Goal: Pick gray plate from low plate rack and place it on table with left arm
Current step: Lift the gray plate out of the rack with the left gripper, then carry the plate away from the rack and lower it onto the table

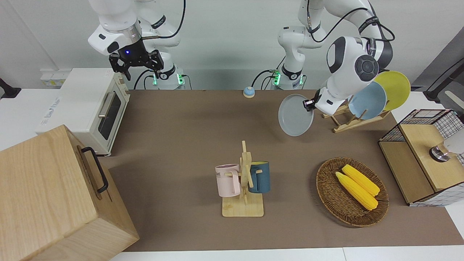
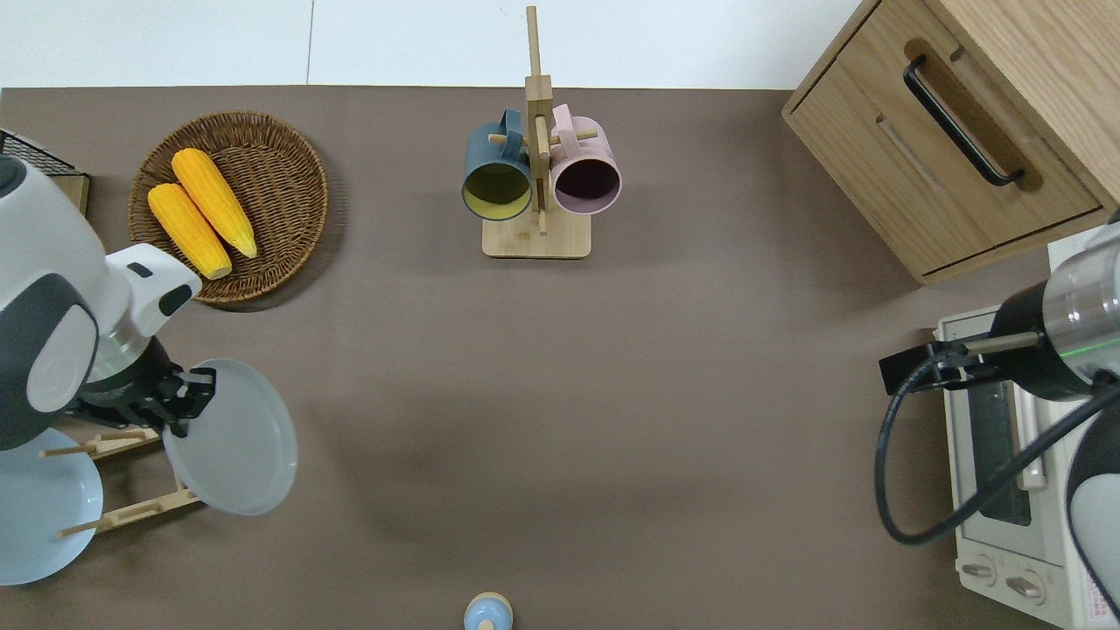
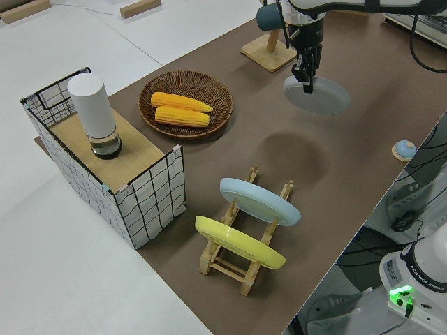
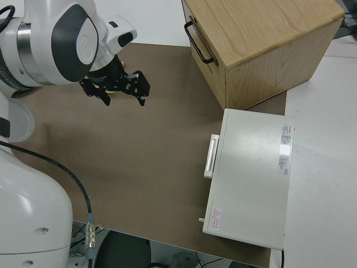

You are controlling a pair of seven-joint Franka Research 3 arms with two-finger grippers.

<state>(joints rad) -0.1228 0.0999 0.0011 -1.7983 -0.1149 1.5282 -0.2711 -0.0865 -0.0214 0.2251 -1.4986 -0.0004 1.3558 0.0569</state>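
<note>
One gray plate [image 2: 232, 451], pinched at its rim by the left gripper [image 2: 185, 404], apparently hangs clear above the table [image 2: 560, 394].

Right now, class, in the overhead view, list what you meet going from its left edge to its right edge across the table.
Blue plate → corn basket → mug stand → wooden cabinet → toaster oven.
</note>
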